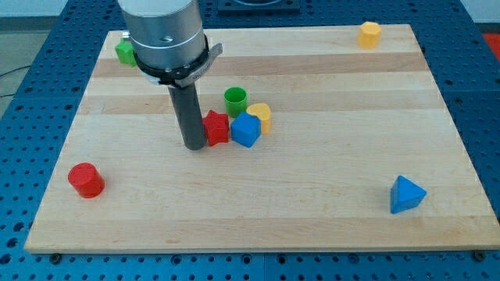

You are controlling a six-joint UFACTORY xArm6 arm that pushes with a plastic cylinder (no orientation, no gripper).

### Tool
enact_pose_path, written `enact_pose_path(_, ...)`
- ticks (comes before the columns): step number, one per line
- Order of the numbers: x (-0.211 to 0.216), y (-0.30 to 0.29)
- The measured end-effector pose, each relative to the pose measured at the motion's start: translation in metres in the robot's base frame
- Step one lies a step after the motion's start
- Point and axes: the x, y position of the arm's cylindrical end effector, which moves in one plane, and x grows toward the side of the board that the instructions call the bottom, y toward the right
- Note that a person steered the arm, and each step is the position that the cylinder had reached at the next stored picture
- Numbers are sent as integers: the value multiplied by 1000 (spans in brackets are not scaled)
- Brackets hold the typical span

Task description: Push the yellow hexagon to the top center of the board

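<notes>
The yellow hexagon sits near the board's top right corner. My tip rests on the board left of centre, touching or almost touching the left side of a red star-shaped block. The tip is far to the lower left of the yellow hexagon. Right of the red star lie a blue block, a yellow heart-like block and a green cylinder, packed close together.
A red cylinder stands at the lower left. A blue triangle lies at the lower right. A green block sits at the top left, partly hidden by the arm's grey body. The wooden board is ringed by a blue perforated table.
</notes>
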Motion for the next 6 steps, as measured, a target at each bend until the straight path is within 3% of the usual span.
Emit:
enact_pose_path(3, 46, 125)
enact_pose_path(4, -24, 207)
enact_pose_path(6, -39, 222)
